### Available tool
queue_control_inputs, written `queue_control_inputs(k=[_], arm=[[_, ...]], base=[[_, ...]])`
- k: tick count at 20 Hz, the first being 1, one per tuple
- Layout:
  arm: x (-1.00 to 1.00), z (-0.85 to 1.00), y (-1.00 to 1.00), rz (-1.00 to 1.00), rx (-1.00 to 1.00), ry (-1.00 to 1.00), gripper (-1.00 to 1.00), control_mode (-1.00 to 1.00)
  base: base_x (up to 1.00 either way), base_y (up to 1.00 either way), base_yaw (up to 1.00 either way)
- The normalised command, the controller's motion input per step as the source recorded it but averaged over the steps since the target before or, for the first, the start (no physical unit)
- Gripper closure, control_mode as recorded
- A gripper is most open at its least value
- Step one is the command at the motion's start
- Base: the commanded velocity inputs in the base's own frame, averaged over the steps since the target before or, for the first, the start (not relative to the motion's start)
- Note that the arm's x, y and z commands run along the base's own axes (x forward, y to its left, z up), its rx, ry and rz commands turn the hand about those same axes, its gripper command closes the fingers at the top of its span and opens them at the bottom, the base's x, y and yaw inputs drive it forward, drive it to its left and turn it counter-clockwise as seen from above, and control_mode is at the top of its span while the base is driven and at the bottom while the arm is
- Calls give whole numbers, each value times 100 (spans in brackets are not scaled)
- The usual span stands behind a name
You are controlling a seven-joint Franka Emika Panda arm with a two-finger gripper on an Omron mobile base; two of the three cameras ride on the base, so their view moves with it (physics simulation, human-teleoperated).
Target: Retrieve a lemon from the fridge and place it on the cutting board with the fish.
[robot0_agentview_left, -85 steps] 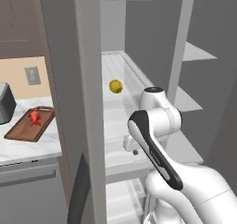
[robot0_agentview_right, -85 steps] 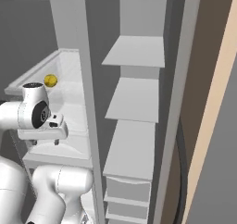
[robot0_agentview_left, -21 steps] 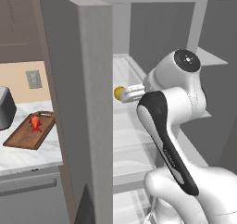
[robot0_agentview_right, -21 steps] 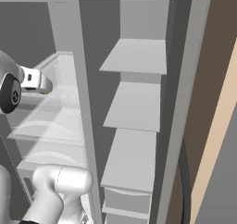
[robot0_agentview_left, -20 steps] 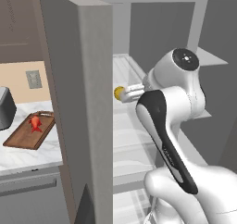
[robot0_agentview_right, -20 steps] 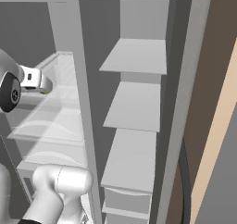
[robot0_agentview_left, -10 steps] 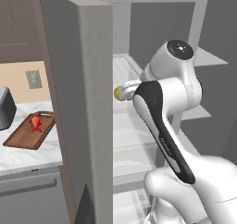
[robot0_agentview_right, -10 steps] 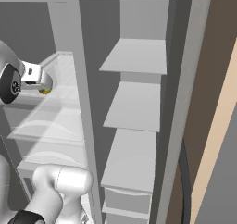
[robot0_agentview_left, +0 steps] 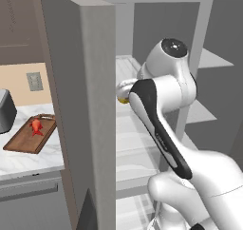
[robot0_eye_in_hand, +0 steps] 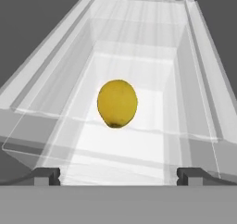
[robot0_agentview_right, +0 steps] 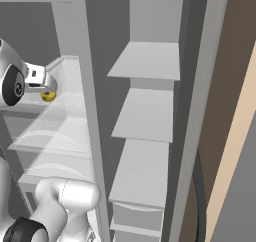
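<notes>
Lemon (robot0_eye_in_hand: 117, 103) resting on a clear fridge (robot0_agentview_left: 80, 81) shelf, centred ahead of the tool (robot0_eye_in_hand: 118, 174), fingers spread wide to straddle it. Not yet gripped. Fish (robot0_agentview_left: 36, 126) waiting on the cutting board (robot0_agentview_left: 23, 141) atop the table (robot0_agentview_left: 28, 160), left of the open door.

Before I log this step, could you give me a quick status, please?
Fingers open, short of lemon. Lemon on fridge shelf, centred ahead. Nothing between.

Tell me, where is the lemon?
The lemon sits on a clear shelf inside the fridge, straight ahead of the open gripper in the hand view.
</notes>
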Motion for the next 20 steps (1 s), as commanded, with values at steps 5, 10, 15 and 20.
queue_control_inputs(k=[5,10,15,20], arm=[[40,0,1,0,0,0,-100,-100],[45,0,11,0,0,0,-100,-100],[36,-2,15,0,0,0,-100,-100],[26,-9,3,0,0,1,-100,-100]], base=[[0,0,0],[0,0,0],[0,0,0],[0,0,0]])
